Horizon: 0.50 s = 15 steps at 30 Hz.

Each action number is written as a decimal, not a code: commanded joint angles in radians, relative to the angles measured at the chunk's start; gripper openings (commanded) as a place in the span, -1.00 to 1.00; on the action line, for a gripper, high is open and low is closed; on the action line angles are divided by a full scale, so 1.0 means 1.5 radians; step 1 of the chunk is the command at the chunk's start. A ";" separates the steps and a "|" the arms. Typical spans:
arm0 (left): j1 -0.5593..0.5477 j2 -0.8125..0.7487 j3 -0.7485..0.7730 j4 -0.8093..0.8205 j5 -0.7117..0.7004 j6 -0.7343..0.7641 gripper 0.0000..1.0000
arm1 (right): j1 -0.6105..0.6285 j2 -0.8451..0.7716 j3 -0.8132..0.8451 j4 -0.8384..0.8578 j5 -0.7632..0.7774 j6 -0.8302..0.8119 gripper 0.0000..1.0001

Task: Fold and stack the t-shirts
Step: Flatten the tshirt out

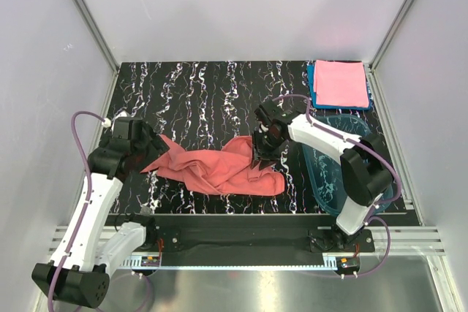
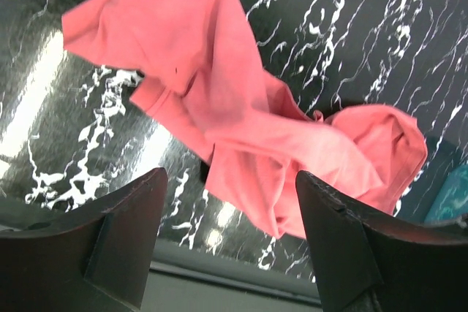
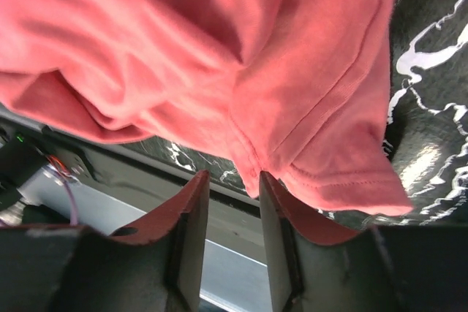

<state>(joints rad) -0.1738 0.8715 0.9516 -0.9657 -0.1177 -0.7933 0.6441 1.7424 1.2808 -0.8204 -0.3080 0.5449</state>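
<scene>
The pink t-shirt point(image 1: 340, 83) is stacked folded on the blue t-shirt point(image 1: 312, 89) at the table's point(image 1: 190, 93) far right, while the salmon t-shirt point(image 1: 219, 169) is left crumpled mid-table, with the left gripper point(image 2: 230, 179) spread wide and empty and the right gripper point(image 3: 234, 180) part open and empty above the salmon t-shirt.

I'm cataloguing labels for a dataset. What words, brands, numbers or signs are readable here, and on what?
None. The salmon t-shirt, the folded pink t-shirt, the blue t-shirt under it, the clear blue tub and the marbled table show no print.
The left arm and right arm carry no legible marking.
</scene>
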 commanded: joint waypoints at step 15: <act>0.001 0.002 0.015 -0.016 0.004 0.021 0.51 | 0.003 -0.047 -0.103 0.115 -0.002 0.193 -0.20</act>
<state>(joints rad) -0.1738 0.8745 0.9516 -0.9997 -0.1116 -0.7849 0.6441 1.6768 1.1278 -0.7120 -0.2886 0.7879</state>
